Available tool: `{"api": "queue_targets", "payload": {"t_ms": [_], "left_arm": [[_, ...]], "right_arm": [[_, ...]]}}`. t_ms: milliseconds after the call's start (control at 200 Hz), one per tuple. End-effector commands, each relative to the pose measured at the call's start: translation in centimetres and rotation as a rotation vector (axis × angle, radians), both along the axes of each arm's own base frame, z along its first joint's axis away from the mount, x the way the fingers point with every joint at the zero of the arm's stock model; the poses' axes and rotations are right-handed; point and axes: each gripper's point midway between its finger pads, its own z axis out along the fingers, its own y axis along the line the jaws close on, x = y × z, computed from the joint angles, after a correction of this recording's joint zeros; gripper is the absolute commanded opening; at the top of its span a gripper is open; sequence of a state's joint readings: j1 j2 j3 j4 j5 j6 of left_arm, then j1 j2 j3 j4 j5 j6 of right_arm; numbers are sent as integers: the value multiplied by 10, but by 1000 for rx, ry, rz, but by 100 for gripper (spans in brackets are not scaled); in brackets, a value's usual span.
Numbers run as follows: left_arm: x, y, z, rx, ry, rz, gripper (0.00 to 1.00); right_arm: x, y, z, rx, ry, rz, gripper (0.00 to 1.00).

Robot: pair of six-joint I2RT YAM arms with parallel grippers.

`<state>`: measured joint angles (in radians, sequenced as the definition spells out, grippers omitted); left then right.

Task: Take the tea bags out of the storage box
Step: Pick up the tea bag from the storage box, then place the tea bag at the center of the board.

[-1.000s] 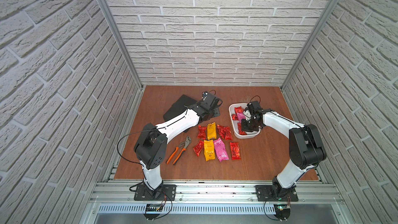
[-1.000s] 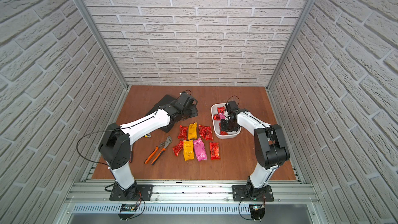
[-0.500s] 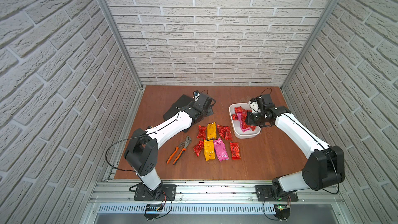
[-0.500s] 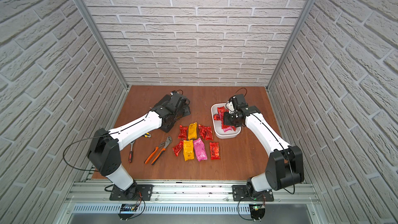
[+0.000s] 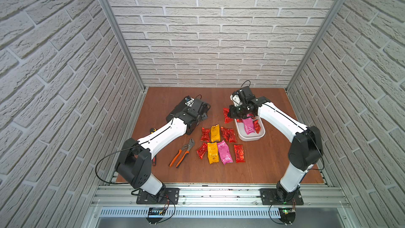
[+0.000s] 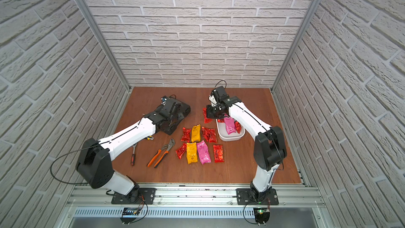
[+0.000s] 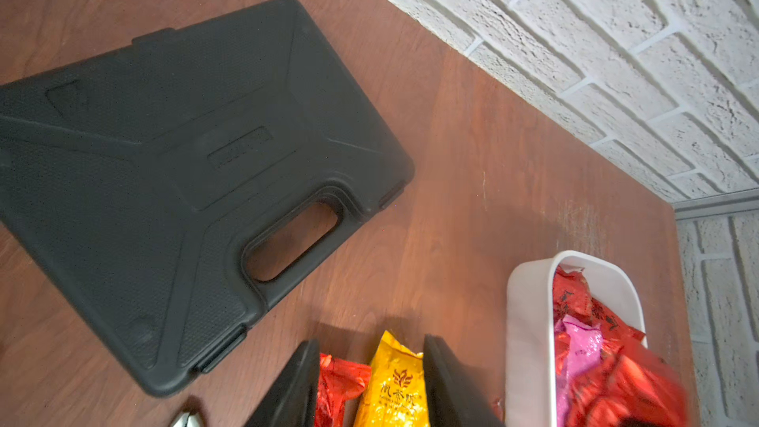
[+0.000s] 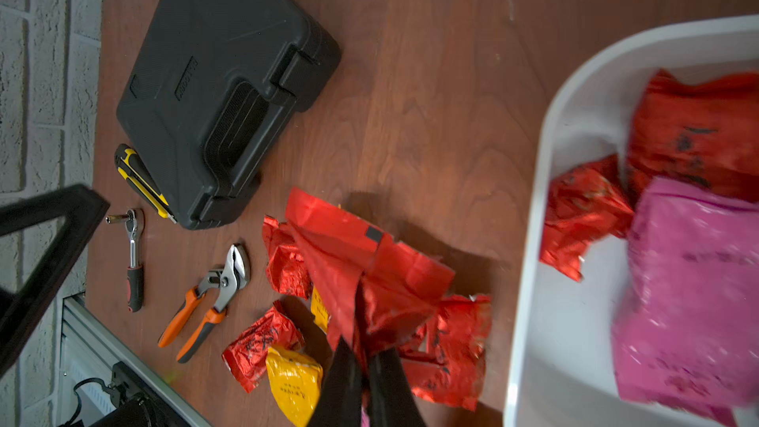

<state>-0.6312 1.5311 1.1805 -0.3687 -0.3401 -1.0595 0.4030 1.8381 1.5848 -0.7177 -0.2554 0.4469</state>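
Beside the storage box [image 5: 252, 138], the right hand [image 8: 363, 357] has risen clamping a red tea bag [image 8: 349, 248]; left hand [image 7: 369, 351] gapes.

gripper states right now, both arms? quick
Left gripper: open, empty.
Right gripper: shut on a red tea bag.

Print on the bags and case, none of it clear enough for me to transcribe.
I see dark Chinese characters under a flame-like emblem on the yellow tea bag [image 7: 390, 384], too small to read. The black case [image 7: 185, 158] has a raised name plate with illegible letters. The red tea bags [image 8: 694, 133] in the white box [image 8: 546, 240] show blurred black brush characters. The raised red tea bag [image 8: 349, 248] bears one plain dark square.
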Motion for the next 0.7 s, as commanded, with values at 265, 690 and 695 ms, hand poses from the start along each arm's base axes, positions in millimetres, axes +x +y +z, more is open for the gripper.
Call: {"api": "queue_targets", "payload": {"t_ms": [265,690,695], "left_arm": [[-14,24,2,5,-19,64,47],[-1,-8,2,-30,-28,-33,47],[-1,-9,2,-30,-27,-35,47]], "right_arm": [[51,41,-73,0,113,-50,3],[49,33,-37,-63,8,-10,43],[48,32,-35,-64,4,-9,43]]}}
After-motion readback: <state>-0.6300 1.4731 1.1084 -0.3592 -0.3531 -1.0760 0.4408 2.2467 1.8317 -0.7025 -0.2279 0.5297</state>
